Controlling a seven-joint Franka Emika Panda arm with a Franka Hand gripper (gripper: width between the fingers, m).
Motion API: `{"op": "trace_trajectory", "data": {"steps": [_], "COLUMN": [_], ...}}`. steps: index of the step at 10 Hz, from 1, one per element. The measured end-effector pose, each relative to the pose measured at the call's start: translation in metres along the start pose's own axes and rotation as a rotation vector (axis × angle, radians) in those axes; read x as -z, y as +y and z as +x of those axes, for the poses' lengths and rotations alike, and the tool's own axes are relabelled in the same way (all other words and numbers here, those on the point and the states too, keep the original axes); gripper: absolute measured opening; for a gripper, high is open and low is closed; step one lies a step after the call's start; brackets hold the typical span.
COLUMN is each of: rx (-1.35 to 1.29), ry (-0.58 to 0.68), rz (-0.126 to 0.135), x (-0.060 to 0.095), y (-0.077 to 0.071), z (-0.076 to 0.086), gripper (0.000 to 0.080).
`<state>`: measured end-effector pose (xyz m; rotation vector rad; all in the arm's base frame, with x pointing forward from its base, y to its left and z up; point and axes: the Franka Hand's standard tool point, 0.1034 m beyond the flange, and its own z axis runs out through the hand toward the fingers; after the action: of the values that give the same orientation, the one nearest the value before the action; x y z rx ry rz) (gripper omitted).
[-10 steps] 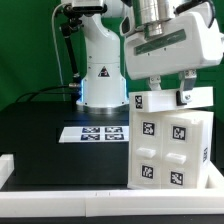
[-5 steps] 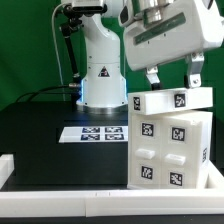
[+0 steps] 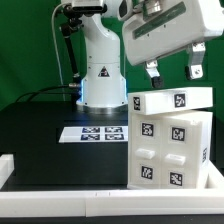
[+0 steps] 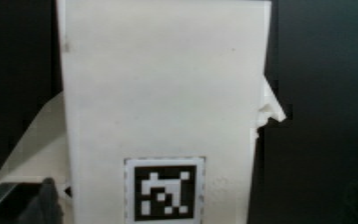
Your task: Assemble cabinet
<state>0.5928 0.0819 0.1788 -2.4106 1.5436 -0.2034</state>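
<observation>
The white cabinet body (image 3: 170,150) stands upright on the black table at the exterior view's right, with marker tags on its front. A white top panel (image 3: 172,100) with a tag lies across it, slightly askew. My gripper (image 3: 175,72) hangs just above the panel, tilted, open and empty, with both fingertips clear of it. In the wrist view the long white panel (image 4: 158,90) with its tag (image 4: 163,185) fills the middle, and one dark finger (image 4: 25,200) shows beside it.
The marker board (image 3: 95,132) lies flat on the table in front of the robot base (image 3: 100,70). A white rail (image 3: 60,200) runs along the table's near edge and up its left side.
The gripper has let go of the top panel and risen off it, tilting as it went. The panel and the cabinet have stayed in place.
</observation>
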Motion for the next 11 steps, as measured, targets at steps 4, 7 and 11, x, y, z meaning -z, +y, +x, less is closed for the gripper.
{"op": "trace_trajectory", "data": {"steps": [4, 7, 11], "rx": [0.561, 0.787, 1.254], "ry": [-0.009, -0.012, -0.002], "rz": [-0.014, -0.014, -0.03], "x": [0.0023, 0.0006, 0.001], "y": [-0.0068, -0.0075, -0.008], "z": [0.0011, 0.002, 0.0032], "gripper": [0.0797, 0.0797, 0.0797]}}
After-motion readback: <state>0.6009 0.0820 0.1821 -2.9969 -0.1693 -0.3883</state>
